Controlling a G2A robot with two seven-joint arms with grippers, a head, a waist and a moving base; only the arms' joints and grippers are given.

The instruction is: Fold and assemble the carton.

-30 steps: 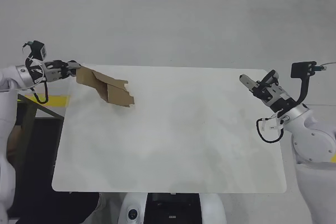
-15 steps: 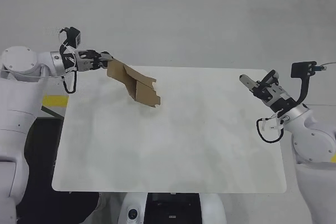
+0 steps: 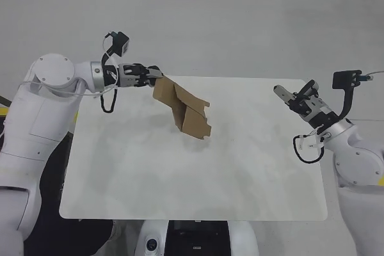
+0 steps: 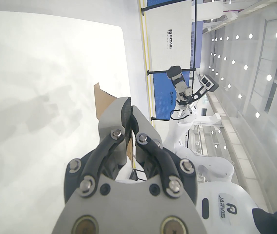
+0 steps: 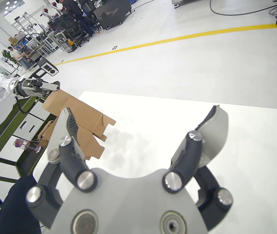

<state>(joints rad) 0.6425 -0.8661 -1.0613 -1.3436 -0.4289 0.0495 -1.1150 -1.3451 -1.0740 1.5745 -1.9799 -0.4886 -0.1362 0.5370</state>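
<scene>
Pinches flattened carton (image 3: 184,110) by one end in left gripper (image 3: 155,77), over far-left part of table (image 3: 243,179), long axis slanting from gripper toward centre. Holds right gripper (image 3: 294,88) spread wide, empty, well apart at right edge.

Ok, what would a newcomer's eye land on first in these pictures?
The brown carton, partly folded, stands out against the white table, clamped at one end by the left gripper over the table's far left part. Opposite, the right gripper hangs open and empty at the far right corner.
</scene>
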